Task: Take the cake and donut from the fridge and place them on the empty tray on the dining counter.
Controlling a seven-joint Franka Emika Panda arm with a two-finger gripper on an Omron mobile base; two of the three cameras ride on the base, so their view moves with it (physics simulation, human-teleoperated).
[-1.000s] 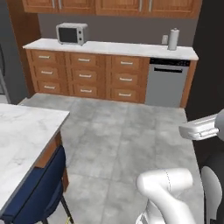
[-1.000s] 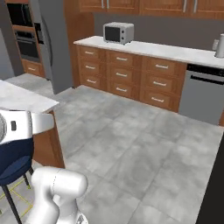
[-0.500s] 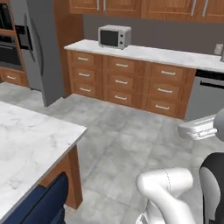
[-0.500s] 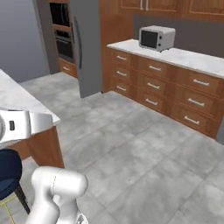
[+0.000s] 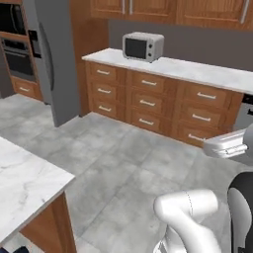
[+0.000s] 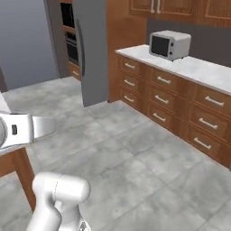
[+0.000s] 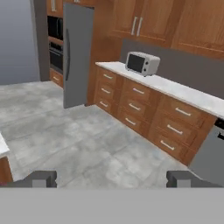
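Observation:
The fridge (image 5: 55, 64) is a tall grey appliance with its right door open, standing at the left end of the wooden cabinets; it also appears as the fridge (image 6: 92, 49) and the fridge (image 7: 78, 52). A corner of the marble dining counter (image 5: 24, 185) lies at the lower left. My gripper (image 7: 111, 179) is open, its two dark fingertips (image 7: 41, 178) far apart with nothing between them, pointing across the bare floor toward the cabinets. The cake, the donut and the tray are out of view.
A long counter with wooden drawers (image 5: 163, 106) runs along the back wall, with a microwave (image 5: 143, 46) on top. A black wall oven (image 5: 17, 54) sits left of the fridge. A dishwasher front (image 7: 210, 157) is at the right. Grey tiled floor (image 5: 113, 158) lies between.
The whole picture has shifted right, so the camera has swung left with the base. The fridge and wall oven have come into view. The gripper stays open.

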